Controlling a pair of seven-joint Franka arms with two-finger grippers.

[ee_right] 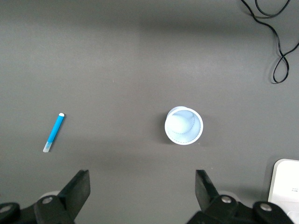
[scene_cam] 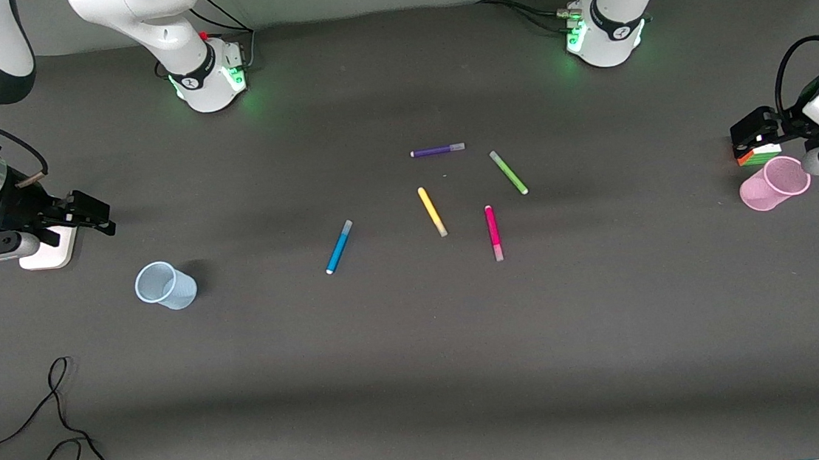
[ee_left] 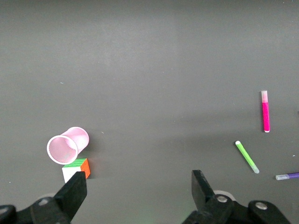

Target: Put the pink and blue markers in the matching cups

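The blue marker (scene_cam: 339,246) (ee_right: 54,132) and the pink marker (scene_cam: 493,232) (ee_left: 266,111) lie flat near the middle of the table. The pale blue cup (scene_cam: 164,285) (ee_right: 184,125) stands toward the right arm's end. The pale pink cup (scene_cam: 774,183) (ee_left: 67,145) stands toward the left arm's end. My right gripper (scene_cam: 85,212) (ee_right: 142,179) hangs open and empty over the table beside the blue cup. My left gripper (scene_cam: 750,135) (ee_left: 139,179) is open and empty, hovering by the pink cup.
Purple (scene_cam: 437,150), yellow (scene_cam: 431,211) and green (scene_cam: 508,172) markers lie among the task markers. A multicoloured puzzle cube (scene_cam: 759,154) (ee_left: 77,169) sits against the pink cup. Under the right gripper lies a white block (scene_cam: 48,250). A black cable (scene_cam: 64,438) trails near the front edge.
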